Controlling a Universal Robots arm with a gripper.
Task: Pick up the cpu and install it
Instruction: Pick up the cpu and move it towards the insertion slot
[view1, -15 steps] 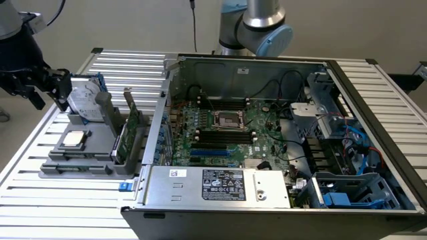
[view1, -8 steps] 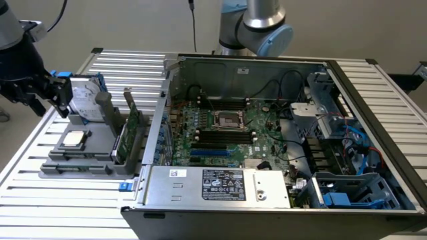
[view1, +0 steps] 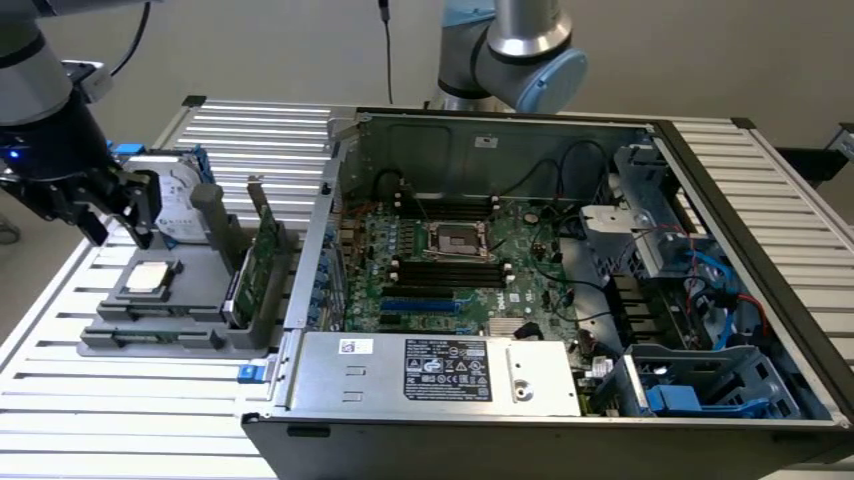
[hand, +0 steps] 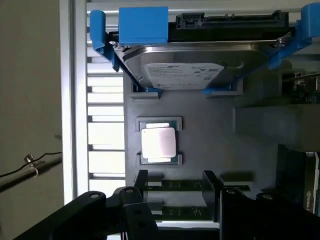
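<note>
In the exterior view, the gripper (view1: 118, 222) hangs over the far end of a grey tray (view1: 200, 295), on the exterior view's left. Its fingers are spread apart and hold nothing. The cpu (view1: 151, 277) lies flat on the tray, a bit nearer than the gripper and not touching it. The hard drive (view1: 178, 205) in its blue bracket stands at the far end of the tray, just beside the fingers. To the exterior view's right is the open computer case (view1: 561, 445). The cpu socket (view1: 454, 238) sits in the middle of the motherboard (view1: 534, 250), well apart from the tray. The socket may be open, but it is too small to be sure. In the wrist view, the cpu (hand: 158, 141) sits square in a little holder frame (hand: 159, 122), between the hard drive (hand: 190, 67) and the two dark fingers (hand: 141, 181). The gap between the fingers is wide and empty, and green memory sticks (hand: 192, 186) show through it. Here is what I think could go wrong. The fingers could come down off to one side and bump the frame or the hard drive. They could also pinch the cpu crooked, so it tips or slips on the way to the case. The exterior view tells how far the socket is from the tray. The wrist view tells how the cpu lines up with the finger gap.
</note>
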